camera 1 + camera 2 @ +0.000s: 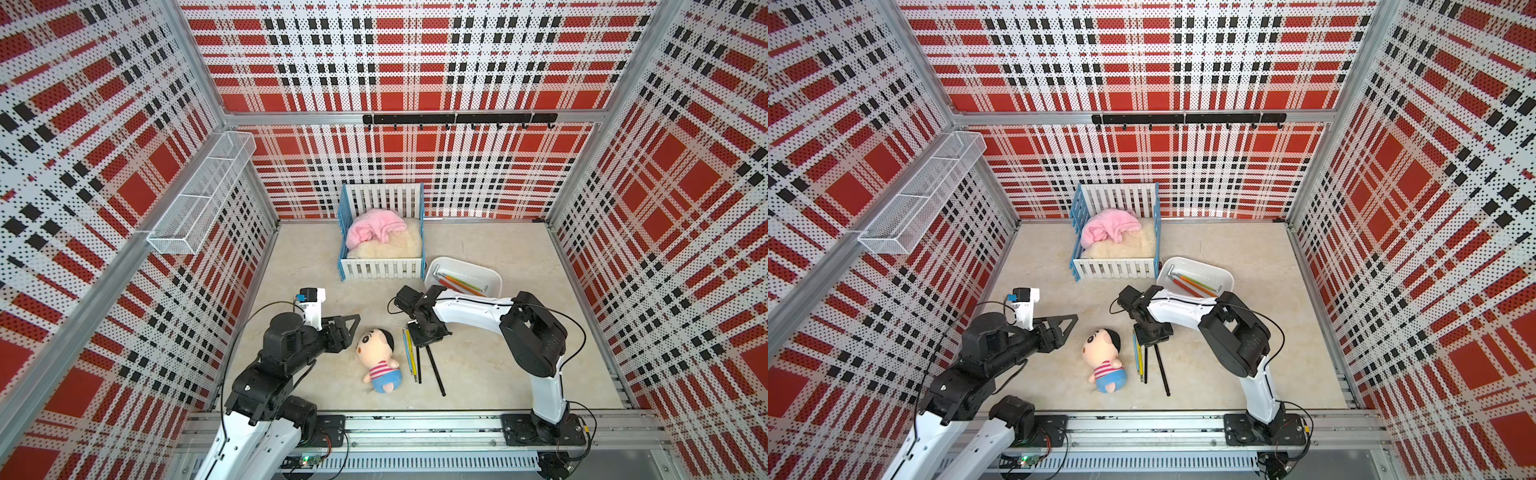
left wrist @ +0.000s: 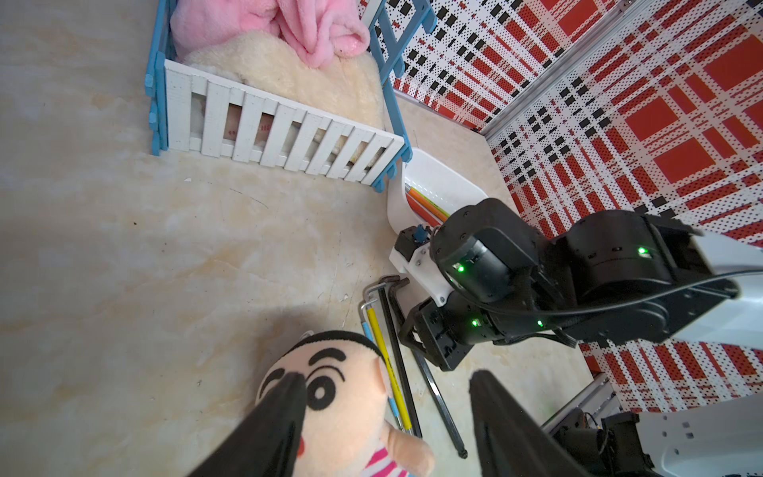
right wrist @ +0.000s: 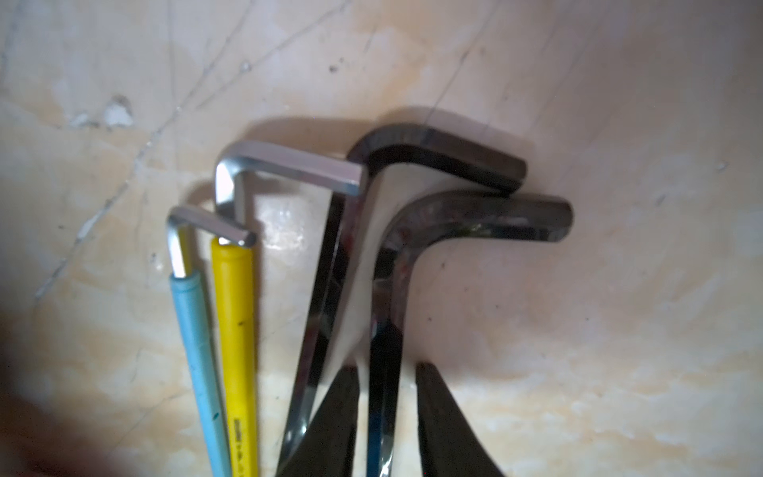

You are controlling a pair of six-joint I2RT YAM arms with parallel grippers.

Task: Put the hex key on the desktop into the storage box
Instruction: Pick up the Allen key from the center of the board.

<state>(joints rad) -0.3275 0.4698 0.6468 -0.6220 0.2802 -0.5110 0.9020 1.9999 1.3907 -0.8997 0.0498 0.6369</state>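
In both top views the storage box [image 1: 457,264] [image 1: 1200,268] holds colour-sleeved hex keys [image 1: 461,283]. The right arm [image 1: 469,309] bends down over a row of keys [image 1: 410,355] on the desktop [image 1: 498,365], where a black hex key [image 1: 436,374] lies lengthwise toward the front rail [image 1: 415,424]. Left wrist: the left gripper [image 2: 388,373] gapes empty, facing a plush doll [image 2: 330,396]. Right wrist: the right gripper [image 3: 386,367] straddles that key's shaft, not clamped.

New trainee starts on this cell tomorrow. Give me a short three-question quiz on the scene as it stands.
1. True or false: the storage box is empty.
2. How many hex keys lie on the desktop?
3. Fill in: the jaws of the right gripper stand either side of a ___ hex key's shaft.
Key: 1 false, sleeved keys lie in it. 2 four. 3 black: the black hex key.
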